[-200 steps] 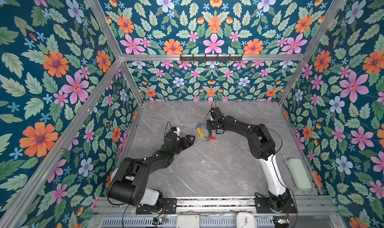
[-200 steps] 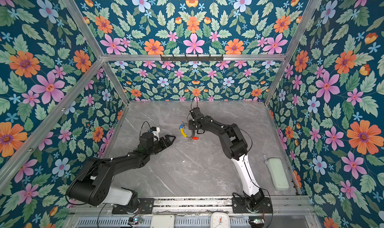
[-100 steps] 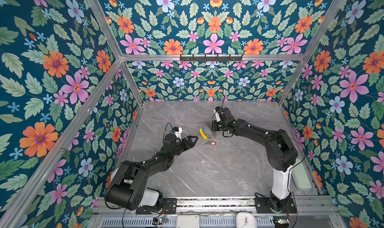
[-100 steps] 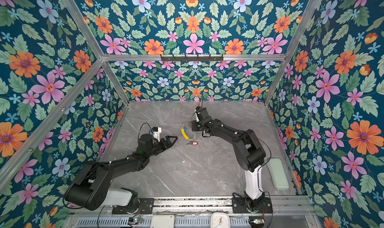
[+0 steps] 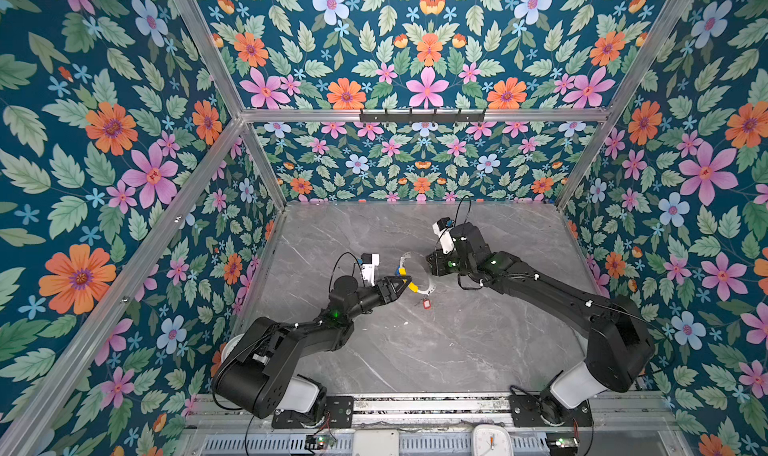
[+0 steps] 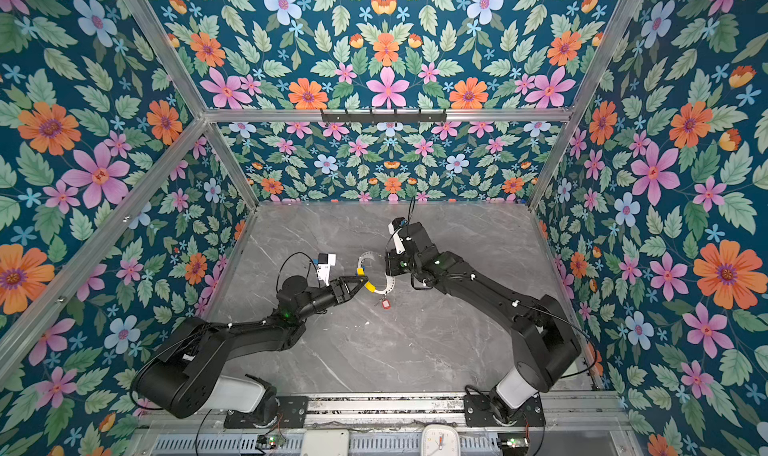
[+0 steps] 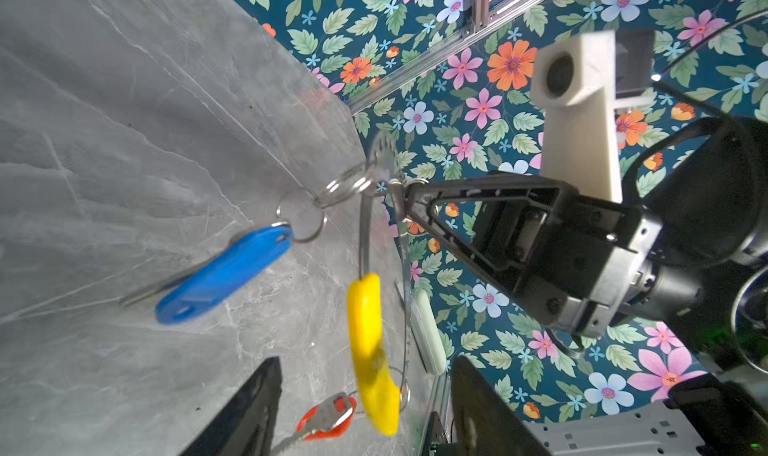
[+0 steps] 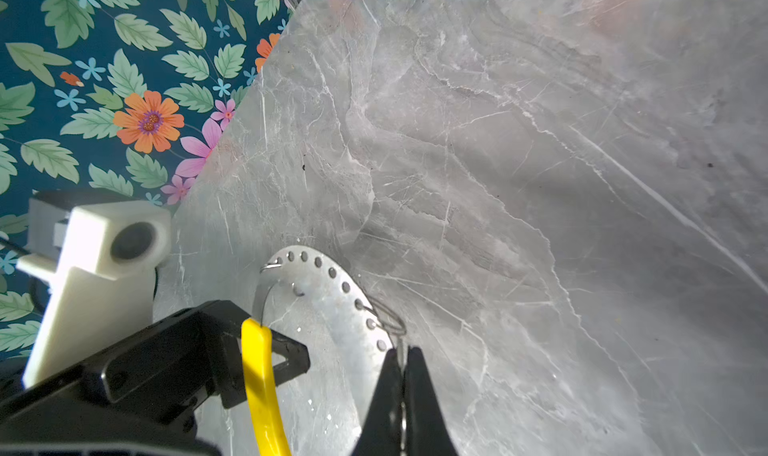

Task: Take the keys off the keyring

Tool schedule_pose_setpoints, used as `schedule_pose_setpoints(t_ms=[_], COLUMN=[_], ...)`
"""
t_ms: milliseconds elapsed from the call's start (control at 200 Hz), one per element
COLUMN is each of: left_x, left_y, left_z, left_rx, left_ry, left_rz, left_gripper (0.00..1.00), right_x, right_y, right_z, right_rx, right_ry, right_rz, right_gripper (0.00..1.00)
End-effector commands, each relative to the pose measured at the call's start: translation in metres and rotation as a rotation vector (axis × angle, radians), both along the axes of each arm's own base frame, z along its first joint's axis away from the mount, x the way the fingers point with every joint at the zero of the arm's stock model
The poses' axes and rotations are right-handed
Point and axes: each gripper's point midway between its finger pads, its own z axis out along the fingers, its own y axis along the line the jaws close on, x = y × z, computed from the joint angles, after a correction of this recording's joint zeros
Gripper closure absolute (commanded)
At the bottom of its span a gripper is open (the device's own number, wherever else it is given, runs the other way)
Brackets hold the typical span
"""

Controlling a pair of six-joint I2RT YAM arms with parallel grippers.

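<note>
Right pincer [image 8: 401,360] is clamping the flat, perforated metal keyring [image 7: 365,233], hoop roughly level; left pincer [image 7: 365,364], apart, is straddling its curved yellow plastic sleeve [image 7: 368,329].

The grey marble-patterned table [image 5: 415,350] carries a pale green oblong block [image 7: 428,337] by its right edge (partly hidden).

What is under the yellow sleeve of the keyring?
The red-tagged key hangs below the yellow sleeve, over the grey table. Whether it touches the table cannot be told. The left gripper covers the sleeve's middle.
</note>
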Motion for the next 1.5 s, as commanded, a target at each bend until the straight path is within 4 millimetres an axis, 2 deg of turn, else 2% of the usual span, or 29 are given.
schedule_pose_setpoints(t_ms=[0, 120, 230, 425, 480, 525, 755, 885, 995, 1240, 1375, 1495], left_x=[-0.002, -0.006, -0.012, -0.018, -0.019, -0.02, -0.023, -0.022, -0.02, -0.017, -0.019, -0.022], left_y=[-0.004, -0.009, -0.016, -0.022, -0.023, -0.025, -0.028, -0.025, -0.02, -0.01, -0.006, -0.001], left_z=[0.016, 0.024, 0.028, 0.029, 0.03, 0.032, 0.044, 0.048, 0.054, 0.082, 0.096, 0.106], left_rx=[-0.027, -0.03, -0.035, -0.043, -0.047, -0.049, -0.043, -0.051, -0.081, -0.125, -0.145, -0.162], left_ry=[-0.049, -0.064, -0.076, -0.063, -0.059, -0.059, -0.065, -0.058, -0.039, -0.061, -0.07, -0.075], left_rz=[-0.003, -0.012, -0.029, -0.031, -0.027, -0.024, 0.027, 0.067, 0.104, 0.163, 0.182, 0.197], left_gripper=[0.45, 0.66, 0.76, 1.0, 1.0, 1.0, 1.0, 1.0, 1.0, 1.0, 1.0, 1.0], right_x=[-0.013, -0.022, -0.028, -0.031, -0.032, -0.034, -0.042, -0.047, -0.059, -0.102, -0.121, -0.13], right_y=[0.0, 0.0, 0.0, -0.003, -0.004, -0.004, -0.016, -0.028, -0.033, -0.052, -0.054, -0.05], right_z=[0.002, 0.001, -0.002, 0.007, 0.011, 0.018, 0.06, 0.083, 0.094, 0.091, 0.081, 0.067], right_rx=[-0.009, -0.023, -0.021, 0.003, 0.014, 0.029, 0.103, 0.168, 0.224, 0.323, 0.355, 0.373], right_ry=[0.01, 0.017, 0.032, 0.022, 0.013, -0.001, -0.112, -0.198, -0.255, -0.323, -0.311, -0.28], right_rz=[0.033, 0.047, 0.055, 0.048, 0.046, 0.05, 0.027, -0.012, 0.012, 0.078, 0.131, 0.175], right_gripper=[1.0, 1.0, 1.0, 1.0, 1.0, 0.96, 0.6, 0.52, 0.51, 0.42, 0.44, 0.47])
